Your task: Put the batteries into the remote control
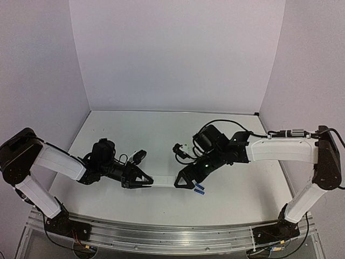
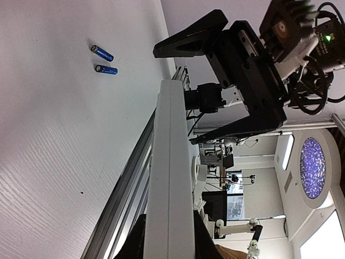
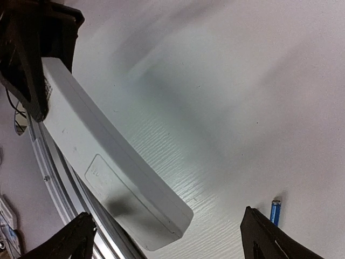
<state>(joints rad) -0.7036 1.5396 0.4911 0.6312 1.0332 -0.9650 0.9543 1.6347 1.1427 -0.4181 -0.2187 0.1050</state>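
Observation:
My left gripper (image 1: 144, 182) is shut on one end of the white remote control (image 1: 163, 181) and holds it level well above the table, pointing right. In the left wrist view the remote (image 2: 171, 162) runs up from between my fingers (image 2: 132, 243). My right gripper (image 1: 183, 185) is open, its jaws standing either side of the remote's free end without touching it. In the right wrist view the remote (image 3: 102, 156) shows its back with the closed battery cover (image 3: 121, 197). Two blue batteries (image 1: 199, 189) lie on the table beside the right gripper; they also show in the left wrist view (image 2: 103, 60), and one in the right wrist view (image 3: 275, 210).
The white table (image 1: 161, 135) is walled by white panels at the back and sides. A metal rail (image 1: 161, 232) runs along the near edge below both arms.

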